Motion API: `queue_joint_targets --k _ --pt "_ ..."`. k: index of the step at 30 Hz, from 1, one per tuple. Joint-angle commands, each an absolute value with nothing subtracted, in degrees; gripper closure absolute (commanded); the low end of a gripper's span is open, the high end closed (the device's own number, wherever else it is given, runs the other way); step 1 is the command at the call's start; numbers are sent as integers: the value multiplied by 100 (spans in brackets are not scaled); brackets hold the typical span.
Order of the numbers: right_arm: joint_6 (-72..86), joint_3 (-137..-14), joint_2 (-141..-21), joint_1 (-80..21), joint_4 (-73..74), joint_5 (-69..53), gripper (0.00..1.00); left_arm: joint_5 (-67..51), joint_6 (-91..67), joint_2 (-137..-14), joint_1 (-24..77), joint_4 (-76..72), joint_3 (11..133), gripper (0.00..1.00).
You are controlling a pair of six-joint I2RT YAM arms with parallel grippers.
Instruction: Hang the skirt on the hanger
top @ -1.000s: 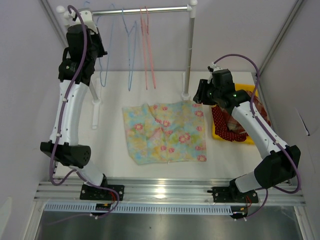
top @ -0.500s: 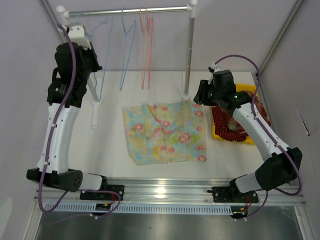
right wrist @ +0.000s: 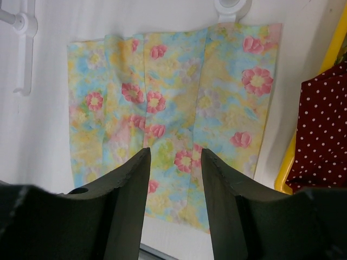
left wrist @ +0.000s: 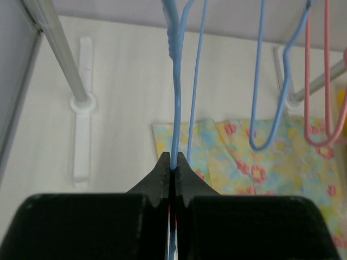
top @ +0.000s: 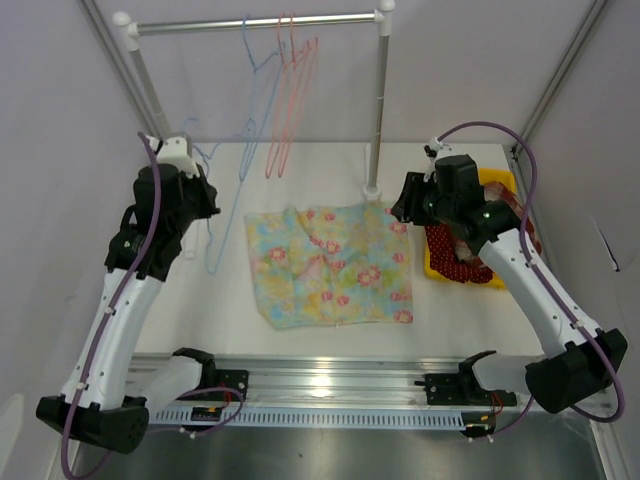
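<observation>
Lying flat, the floral skirt (top: 330, 265) creases; left end effector (left wrist: 172, 158) pinches blue hanger (left wrist: 175, 108), right end effector (right wrist: 174, 154) gapes.

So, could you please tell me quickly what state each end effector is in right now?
Left end effector: closed on the blue hanger.
Right end effector: open, holding nothing.
</observation>
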State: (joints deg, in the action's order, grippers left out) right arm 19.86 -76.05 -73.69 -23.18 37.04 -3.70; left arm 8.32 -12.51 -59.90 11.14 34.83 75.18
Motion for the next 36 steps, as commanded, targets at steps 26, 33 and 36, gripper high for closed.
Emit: queue_joint_targets --k 26,33,36 --pt "2786 -5600 -5827 -3269 4395 660 52 -1723 -2136 -6063 4938 1759 4684 100" --pt "3224 -5038 -5494 -3761 4491 931 53 -1723 -2329 -6793 5484 977 4457 100" --pt "3549 -4634 -5187 -3946 4483 949 54 -1661 -2347 -6987 5484 721 4351 100"
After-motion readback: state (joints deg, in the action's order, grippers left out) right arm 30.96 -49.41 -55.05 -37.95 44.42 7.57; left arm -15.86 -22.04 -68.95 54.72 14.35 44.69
